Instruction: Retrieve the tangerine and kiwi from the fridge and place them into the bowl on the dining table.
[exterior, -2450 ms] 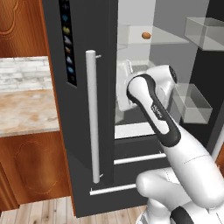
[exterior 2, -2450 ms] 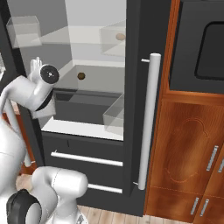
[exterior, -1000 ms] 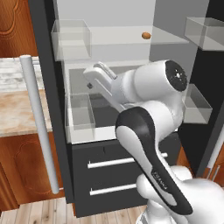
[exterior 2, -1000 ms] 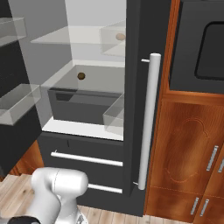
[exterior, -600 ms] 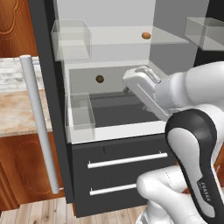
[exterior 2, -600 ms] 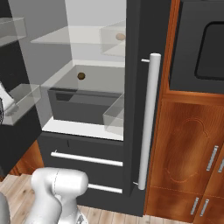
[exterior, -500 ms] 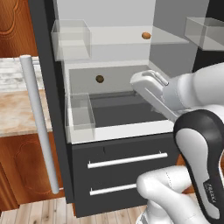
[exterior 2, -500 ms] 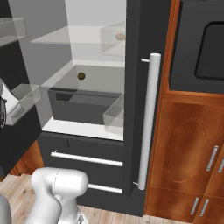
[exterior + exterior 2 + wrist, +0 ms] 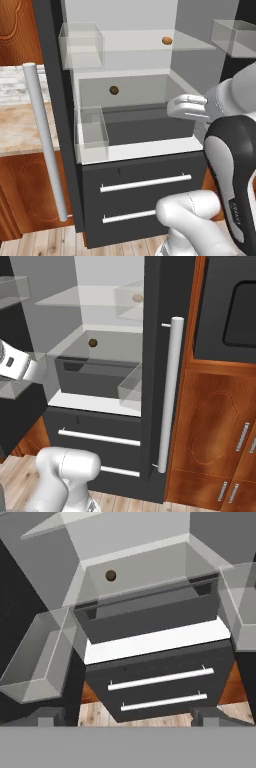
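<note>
With both doors of the fridge standing wide, the robot's gripper hangs empty at the right of the opening, jaws spread fully apart. The kiwi sits at the back of the middle shelf and the tangerine on the glass shelf above, both untouched. The risk ahead is the tight reach: either fruit is far smaller than the open jaws and round, so a slightly misjudged closing could nudge it rolling away, or the hand could strike a clear door bin.

a home kitchen: an open fridge with clear bins at twelve o'clock, reddish wood cabinets and a built-in oven at two o'clock.
</note>
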